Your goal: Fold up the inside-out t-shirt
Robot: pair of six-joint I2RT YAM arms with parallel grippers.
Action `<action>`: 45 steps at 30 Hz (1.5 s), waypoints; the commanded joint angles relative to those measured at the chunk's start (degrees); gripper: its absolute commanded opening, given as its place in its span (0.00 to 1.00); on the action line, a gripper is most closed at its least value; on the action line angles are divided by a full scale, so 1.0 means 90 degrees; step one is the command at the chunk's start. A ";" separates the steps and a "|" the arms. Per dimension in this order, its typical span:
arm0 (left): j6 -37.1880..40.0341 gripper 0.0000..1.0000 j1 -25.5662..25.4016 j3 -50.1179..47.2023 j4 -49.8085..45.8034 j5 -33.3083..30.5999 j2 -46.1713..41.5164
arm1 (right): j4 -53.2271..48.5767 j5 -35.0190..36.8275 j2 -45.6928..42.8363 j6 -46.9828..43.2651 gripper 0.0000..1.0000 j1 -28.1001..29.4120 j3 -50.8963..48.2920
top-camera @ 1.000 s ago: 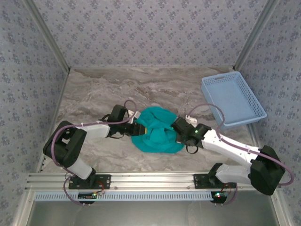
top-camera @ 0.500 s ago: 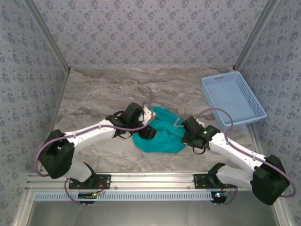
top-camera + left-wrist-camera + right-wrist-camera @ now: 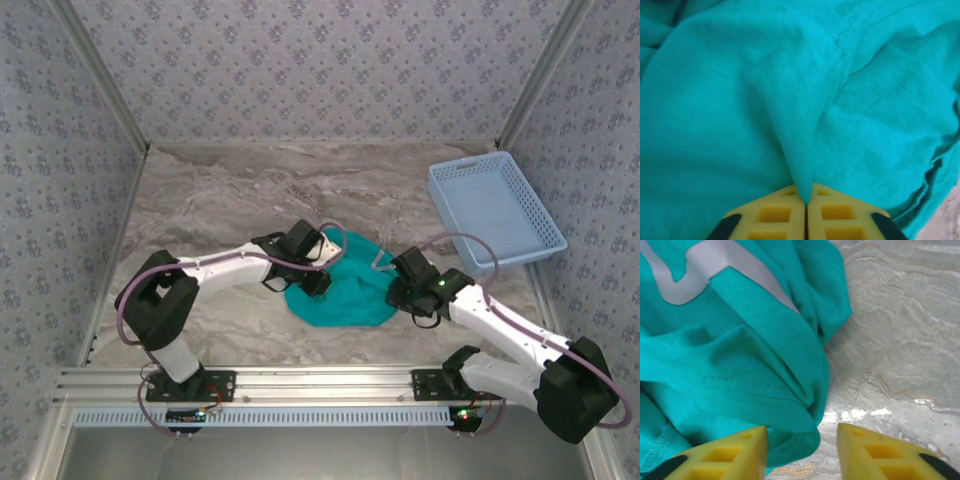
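A robot test cell in a lab is indicated, not a home. A marble-patterned worktop (image 3: 200, 200) is boxed in on three sides by panels (image 3: 300, 60) papered with a small floral print and framed by bare aluminium posts (image 3: 100, 75). Along the near edge, a left arm (image 3: 220, 268) and a right arm (image 3: 500, 320) are bolted to a slotted aluminium rail (image 3: 330, 380).

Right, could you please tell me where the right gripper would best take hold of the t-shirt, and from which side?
On the t-shirt, probably the thick folded edge bulging just ahead of the right gripper. Come low from the bare table side, open jaws straddling that edge: it stands proud of the marble and looks free, whereas the left gripper pinches a ridge elsewhere.
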 commanded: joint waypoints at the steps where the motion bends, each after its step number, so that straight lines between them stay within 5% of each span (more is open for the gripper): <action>1: -0.1030 0.00 0.0355 0.0149 0.0525 0.1444 -0.0092 | 0.0135 0.0125 0.0226 0.0252 0.44 0.0071 0.0064; 7: -0.2207 0.00 0.0447 -0.0050 0.2312 0.3103 -0.1046 | 0.0750 -0.0114 0.0341 0.0145 0.03 -0.0119 0.0179; 10: -0.2707 0.04 0.0489 -0.0278 0.3319 0.3832 -0.1265 | 0.0803 -0.0242 0.0012 -0.0388 0.00 -0.0236 0.0470; 14: -0.3300 0.14 0.0487 -0.1004 0.4706 0.3944 -0.0907 | 0.1179 -0.0707 -0.0431 -0.0442 0.00 -0.0879 -0.0222; 17: -0.3009 0.22 0.0478 -0.1094 0.4266 0.3513 -0.0125 | 0.1270 -0.1307 -0.0265 -0.0618 0.00 -0.1292 -0.0519; 19: -0.2735 0.29 0.0441 -0.1116 0.4088 0.3163 0.0292 | 0.1077 -0.1447 -0.0160 -0.0868 0.06 -0.1414 -0.0439; 23: -0.3252 0.30 0.0567 -0.1466 0.5172 0.3144 0.0550 | 0.0455 -0.1851 -0.0291 -0.1800 0.33 -0.1458 0.0051; 27: -0.3328 0.18 0.0654 -0.1471 0.5234 0.3264 0.0418 | 0.1052 -0.3588 -0.0523 -0.2597 0.39 -0.1447 0.0157; 31: -0.2857 0.14 0.0722 -0.1411 0.4344 0.3029 0.0199 | 0.2154 -0.4844 0.0108 -0.2207 0.42 -0.1327 0.0069; 36: -0.1831 0.16 0.0828 -0.1103 0.2450 0.2161 0.0057 | 0.2066 -0.4705 0.0814 -0.2387 0.43 -0.0598 0.0423; 45: -0.1753 0.16 0.0883 -0.0881 0.2141 0.1855 0.0444 | 0.1963 -0.4312 0.1016 -0.2767 0.51 -0.0506 0.0060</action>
